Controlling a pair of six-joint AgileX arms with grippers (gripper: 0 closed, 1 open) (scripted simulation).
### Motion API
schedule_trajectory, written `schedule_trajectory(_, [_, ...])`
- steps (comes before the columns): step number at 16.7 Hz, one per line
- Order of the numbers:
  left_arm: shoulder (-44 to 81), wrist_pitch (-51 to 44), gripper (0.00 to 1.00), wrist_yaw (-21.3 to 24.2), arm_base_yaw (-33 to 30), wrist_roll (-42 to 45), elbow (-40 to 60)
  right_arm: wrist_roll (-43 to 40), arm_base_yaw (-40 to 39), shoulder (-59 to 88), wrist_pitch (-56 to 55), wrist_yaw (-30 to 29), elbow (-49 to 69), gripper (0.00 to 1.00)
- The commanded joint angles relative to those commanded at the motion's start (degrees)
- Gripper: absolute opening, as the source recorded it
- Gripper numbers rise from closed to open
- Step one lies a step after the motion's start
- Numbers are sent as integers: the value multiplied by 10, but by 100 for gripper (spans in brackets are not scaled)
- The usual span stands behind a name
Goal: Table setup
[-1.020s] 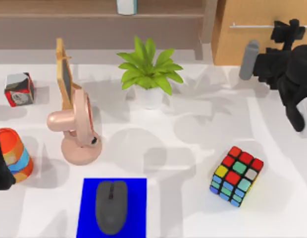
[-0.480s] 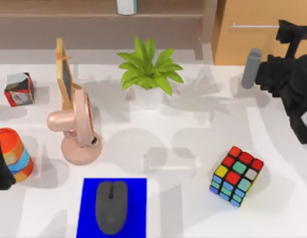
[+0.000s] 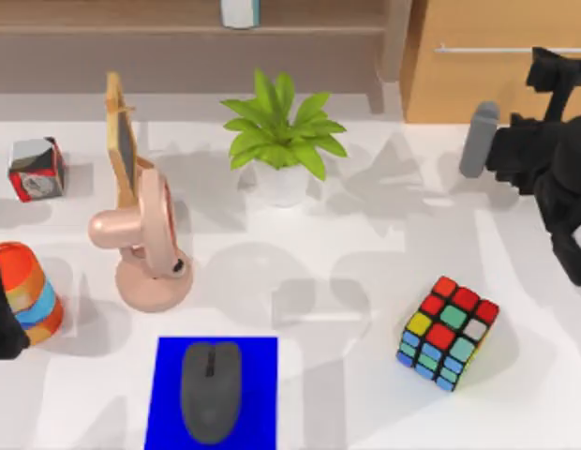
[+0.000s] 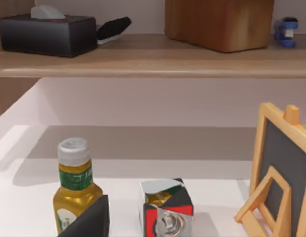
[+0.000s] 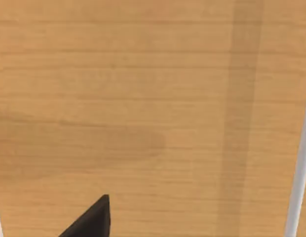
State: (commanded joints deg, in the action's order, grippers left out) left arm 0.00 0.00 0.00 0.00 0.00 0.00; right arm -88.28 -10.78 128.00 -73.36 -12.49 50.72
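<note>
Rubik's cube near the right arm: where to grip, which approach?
Grip the Rubik's cube across two opposite flat side faces, coming from above. It sits flat but rotated on the table, so likely turn the wrist to match. Space around it looks free.

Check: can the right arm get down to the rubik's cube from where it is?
Probably yes. The rubik's cube sits alone on the table's right side with bare table around it, and the right gripper hangs up by the wooden cabinet, with nothing between them.
</note>
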Motion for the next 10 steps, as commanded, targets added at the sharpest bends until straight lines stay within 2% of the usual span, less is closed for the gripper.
schedule_trajectory(2, [0, 0, 100, 0, 0, 0, 0, 5, -3, 0, -4, -6, 2, 100])
schedule_trajectory(5, [0, 0, 100, 0, 0, 0, 0, 54, -35, 0, -20, -56, 7, 100])
schedule_trajectory(7, [0, 0, 100, 0, 0, 0, 0, 116, -73, -11, -25, -101, 33, 100])
schedule_trajectory(10, [0, 0, 100, 0, 0, 0, 0, 252, -149, -24, -46, -155, 71, 100])
